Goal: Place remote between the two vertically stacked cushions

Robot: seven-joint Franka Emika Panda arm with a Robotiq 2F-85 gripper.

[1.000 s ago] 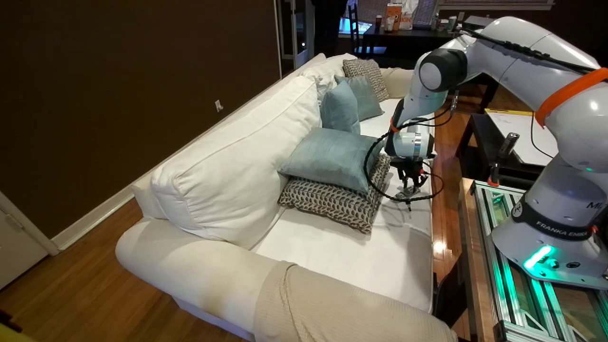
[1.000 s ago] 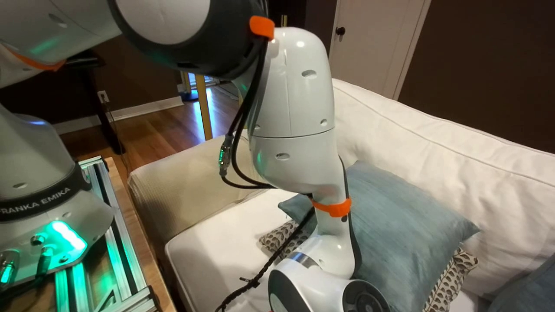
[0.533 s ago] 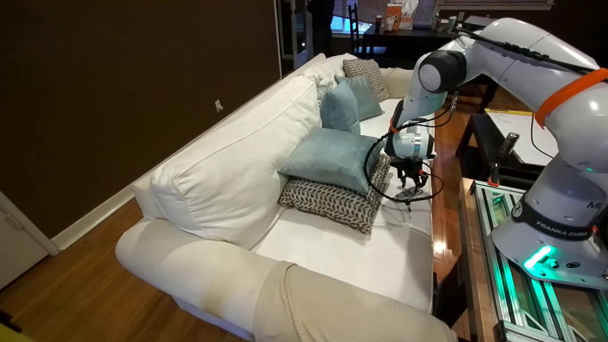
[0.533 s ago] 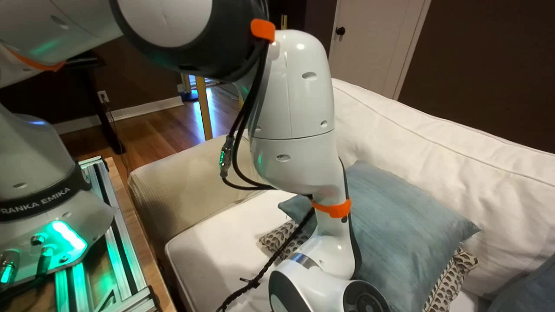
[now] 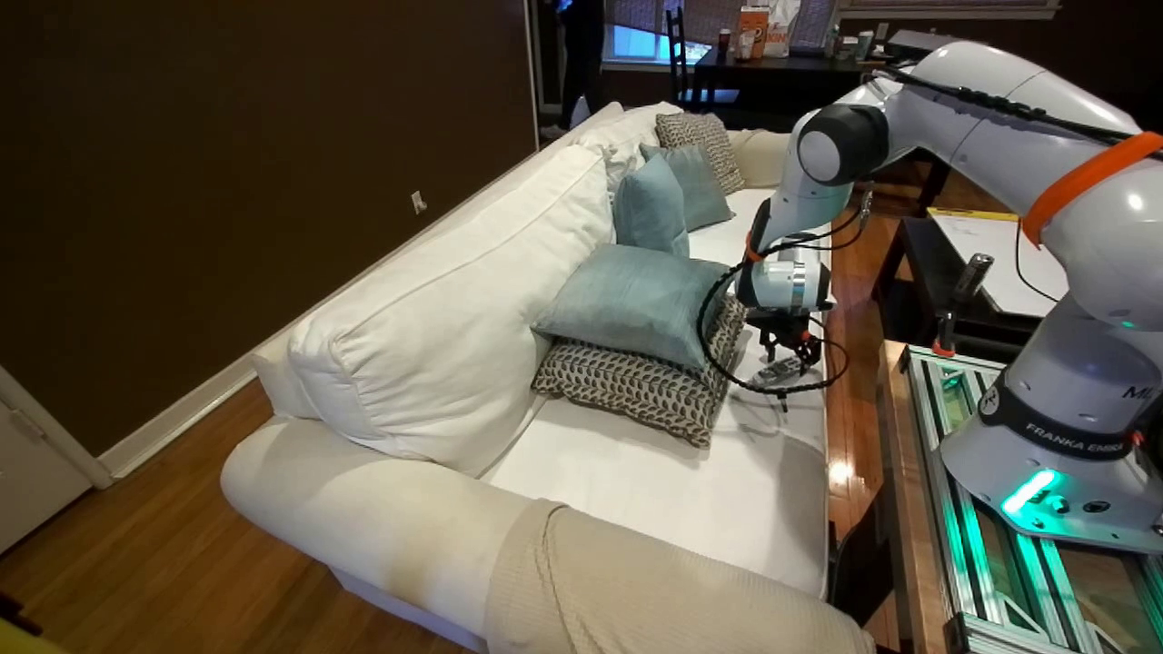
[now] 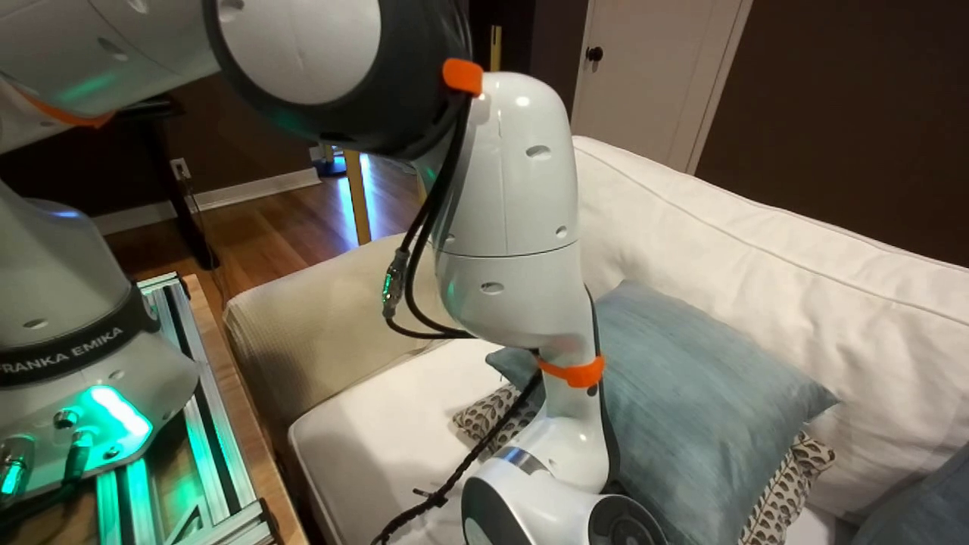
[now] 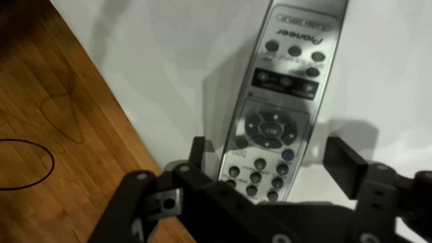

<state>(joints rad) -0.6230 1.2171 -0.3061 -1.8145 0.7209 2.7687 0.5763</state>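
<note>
In an exterior view, a dark brown wall [image 5: 273, 163] occupies the upper left; wood flooring [image 5: 182, 545], the lower left; a bluish window [image 5: 641, 43], the top centre.

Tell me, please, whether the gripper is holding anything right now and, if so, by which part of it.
Nothing is held: in the wrist view the gripper is open, with a visible gap on either side of the remote.

Remote [image 7: 280, 104] silver-grey; upper cushion [image 5: 631, 304] plain blue; lower cushion [image 5: 627, 388] leaf-patterned.
</note>
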